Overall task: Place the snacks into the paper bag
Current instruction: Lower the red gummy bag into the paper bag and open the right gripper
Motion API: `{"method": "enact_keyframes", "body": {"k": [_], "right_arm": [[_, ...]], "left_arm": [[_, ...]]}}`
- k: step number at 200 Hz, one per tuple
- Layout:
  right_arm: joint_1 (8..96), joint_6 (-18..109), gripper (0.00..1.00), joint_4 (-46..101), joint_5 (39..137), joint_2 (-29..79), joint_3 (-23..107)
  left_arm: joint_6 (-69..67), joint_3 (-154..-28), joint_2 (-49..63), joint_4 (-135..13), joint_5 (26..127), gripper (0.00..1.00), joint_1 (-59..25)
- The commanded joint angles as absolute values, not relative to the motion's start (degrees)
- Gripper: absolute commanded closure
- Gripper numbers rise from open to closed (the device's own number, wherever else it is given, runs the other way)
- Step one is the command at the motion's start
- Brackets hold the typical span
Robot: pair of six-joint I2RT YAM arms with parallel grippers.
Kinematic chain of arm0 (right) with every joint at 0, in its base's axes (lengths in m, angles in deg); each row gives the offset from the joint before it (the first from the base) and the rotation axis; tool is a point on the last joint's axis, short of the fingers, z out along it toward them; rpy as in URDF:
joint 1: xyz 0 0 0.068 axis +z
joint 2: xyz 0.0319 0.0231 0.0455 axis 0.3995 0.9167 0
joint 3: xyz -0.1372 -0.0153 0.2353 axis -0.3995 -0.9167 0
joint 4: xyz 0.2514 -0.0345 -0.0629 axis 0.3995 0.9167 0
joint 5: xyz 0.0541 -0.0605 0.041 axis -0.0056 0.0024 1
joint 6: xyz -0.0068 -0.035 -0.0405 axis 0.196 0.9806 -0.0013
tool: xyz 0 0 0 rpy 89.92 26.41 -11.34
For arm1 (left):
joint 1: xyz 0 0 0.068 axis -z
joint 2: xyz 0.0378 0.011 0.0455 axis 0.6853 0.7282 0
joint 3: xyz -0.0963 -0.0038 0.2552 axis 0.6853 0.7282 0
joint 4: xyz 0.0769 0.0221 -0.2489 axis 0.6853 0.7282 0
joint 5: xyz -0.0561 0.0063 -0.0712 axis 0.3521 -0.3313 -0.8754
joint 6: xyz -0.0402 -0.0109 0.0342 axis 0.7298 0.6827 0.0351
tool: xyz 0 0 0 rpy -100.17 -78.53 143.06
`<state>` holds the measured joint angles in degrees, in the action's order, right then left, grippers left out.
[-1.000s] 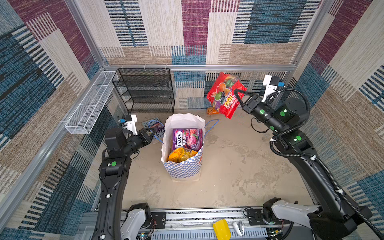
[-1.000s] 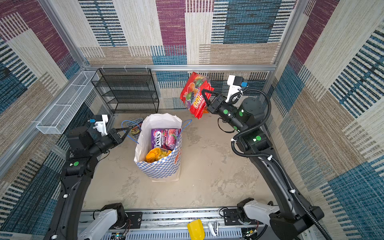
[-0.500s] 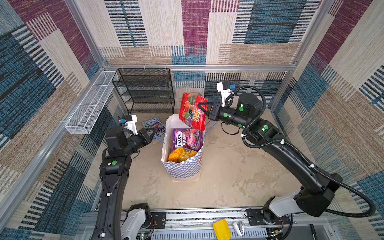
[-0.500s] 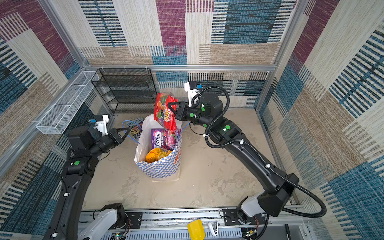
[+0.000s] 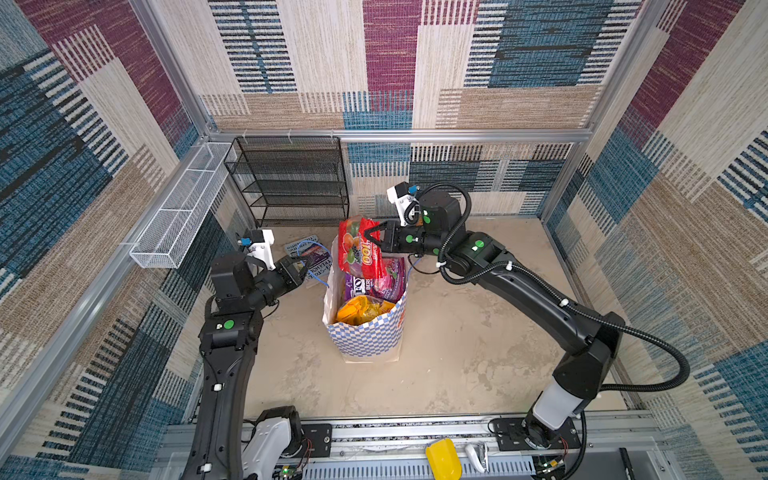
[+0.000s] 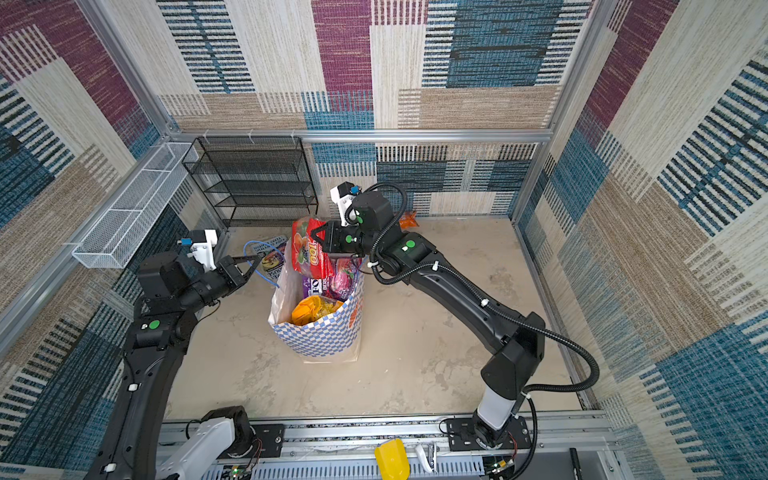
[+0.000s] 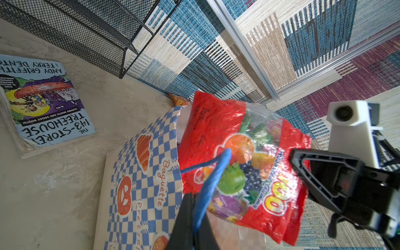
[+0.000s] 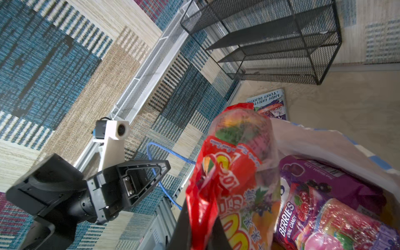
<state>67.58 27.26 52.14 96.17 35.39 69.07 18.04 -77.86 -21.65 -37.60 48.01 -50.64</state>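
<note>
1. Beige, mottled tabletop (image 5: 457, 365) is spreading out from my base rail (image 5: 415, 432), with patchwork-woven walls (image 5: 390, 62) closing it in
2. Nearest me, the paper bag (image 5: 365, 338) is standing upright and open on that surface, between my two arms
3. A yellow packet (image 5: 361, 309) is lying inside against the bag's near wall, and a purple packet (image 5: 390, 276) is leaning behind it, also inside
4. My left gripper (image 5: 305, 264) is pinching the bag's blue cord handle (image 7: 213, 173), jaws clenched on it, just beside the bag's left rim
5. My right gripper (image 5: 371, 237) is clamping a red packet (image 5: 357, 249) by its edge; the packet is hanging upright over the far side of the bag's mouth, and I cannot tell how far in its lower end is reaching
6. Beyond my left gripper, a book (image 5: 309, 253) is lying flat on the tabletop
7. Farthest off, a black wire rack (image 5: 291, 183) is standing against the back wall, a white mesh basket (image 5: 178, 212) is hanging on the left wall, and a small orange packet (image 6: 409, 219) is lying at the back wall's foot, well apart from the bag
</note>
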Motion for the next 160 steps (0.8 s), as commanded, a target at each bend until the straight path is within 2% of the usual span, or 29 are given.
{"method": "enact_keyframes", "body": {"k": [1, 10, 25, 56, 71, 101, 111, 123, 143, 160], "right_arm": [[67.51, 29.04, 1.0, 52.31, 94.24, 35.81, 68.9], [67.52, 29.52, 0.97, 52.48, 93.75, 35.67, 67.68], [67.49, 30.81, 0.81, 55.41, 90.74, 36.22, 67.8], [68.01, 33.93, 0.63, 60.93, 81.49, 36.42, 70.19], [70.3, 36.37, 0.49, 61.58, 75.01, 35.75, 72.68], [74.41, 40.15, 0.46, 64.27, 68.2, 37.49, 80.06], [75.34, 40.57, 0.45, 64.76, 68.98, 38.58, 81.35], [75.64, 39.85, 0.36, 66.03, 71.09, 40.23, 82.61], [75.93, 39.24, 0.28, 68.19, 74.33, 43.09, 83.08], [75.96, 38.31, 0.26, 68.71, 75.67, 45.22, 82.02]], "left_arm": [[18.04, -77.88, -21.87, -39.23, 47.64, 1.0, -50.68], [18.2, -77.87, -21.84, -39.22, 47.53, 1.0, -50.73], [18.55, -77.72, -21.8, -39.64, 47.17, 1.0, -50.81], [18.65, -77.7, -21.98, -39.58, 47.09, 1.0, -50.97], [18.71, -77.67, -21.91, -39.65, 47.33, 1.0, -51.08], [18.77, -77.65, -21.84, -39.75, 47.17, 1.0, -51.26], [18.72, -77.61, -21.79, -39.62, 47.46, 1.0, -51.26], [18.72, -77.69, -21.61, -39.42, 47.51, 1.0, -51.26], [18.89, -77.62, -21.59, -39.56, 47.28, 1.0, -51.35], [18.83, -77.64, -21.69, -39.51, 47.6, 1.0, -51.44]]}}
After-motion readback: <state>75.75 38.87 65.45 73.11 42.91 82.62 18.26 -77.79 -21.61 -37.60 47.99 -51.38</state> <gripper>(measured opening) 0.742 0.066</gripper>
